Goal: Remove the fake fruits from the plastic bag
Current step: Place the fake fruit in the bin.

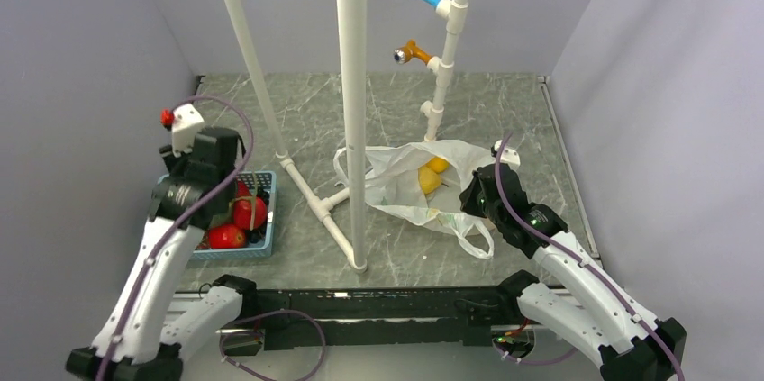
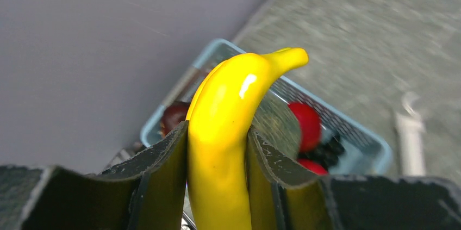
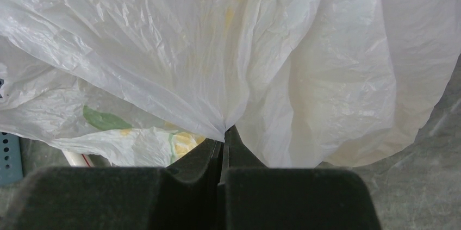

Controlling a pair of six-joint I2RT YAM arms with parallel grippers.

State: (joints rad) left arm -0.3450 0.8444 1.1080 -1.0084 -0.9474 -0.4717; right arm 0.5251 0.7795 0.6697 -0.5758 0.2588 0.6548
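The yellow glossy toy banana was clamped by the left gripper. The two dark fingers were pressed against its sides, and its curved tip was pointing out past the fingertips. The banana was held in the air above the light-blue lattice plastic basket, which was placed at the left side of the grey marbled table. Round red toy apples were seen in the basket, and in the left wrist view a dark bunch of toy grapes was seen beside them.

The thin translucent white plastic bag was lying on the table to the right of the middle, just beside the foot of the white pipe stand. A fold of its film was pinched by the right gripper at the near right edge of the bag, with the jaws brought together on it. Two small yellow fruits were seen inside the bag from above. Through the film, in the right wrist view, only pale yellow and green patches could be made out, and it could not be told what they were.
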